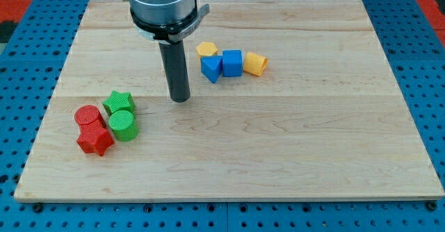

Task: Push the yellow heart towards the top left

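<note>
Red blocks: a red cylinder [88,115] and a red star [94,140] lie at the view's left, touching each other
Green blocks: a green star [118,103] and a green cylinder [124,126] sit just beside the red ones, on their right
Tool: my tip [180,98] stands on the wooden surface [313,155], between the left group and the upper group; it is a plain rod, so it has nothing to open and it holds nothing
Upper group: a yellow block [206,49], a blue triangle [211,68], a blue cube [232,63] and one more yellow block [255,64] lie close together
Yellow heart: I judge it is the right yellow block, but the shape is not clear
Progress: no contact yet; my tip is apart from the heart, on its left, so the whole push to the top left remains
</note>
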Available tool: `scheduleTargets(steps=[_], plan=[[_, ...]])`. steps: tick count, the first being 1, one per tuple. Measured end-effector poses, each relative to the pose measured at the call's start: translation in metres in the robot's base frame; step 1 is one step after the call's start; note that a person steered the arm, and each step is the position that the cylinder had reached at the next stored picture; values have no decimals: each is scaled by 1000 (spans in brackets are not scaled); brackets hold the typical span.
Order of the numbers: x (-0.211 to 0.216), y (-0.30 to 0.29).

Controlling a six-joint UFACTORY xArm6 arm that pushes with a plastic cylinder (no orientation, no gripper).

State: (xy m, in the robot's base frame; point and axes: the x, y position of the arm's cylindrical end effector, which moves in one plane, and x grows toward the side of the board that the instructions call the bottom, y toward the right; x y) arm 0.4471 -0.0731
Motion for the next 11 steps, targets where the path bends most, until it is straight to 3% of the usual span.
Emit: scheduleTargets(steps=[1, 2, 4, 7, 8, 9, 10, 11], plan=[[0, 0], [14, 36], [-41, 131], [-99, 123], [-87, 168], [-117, 183], [-136, 130], [-130, 33]])
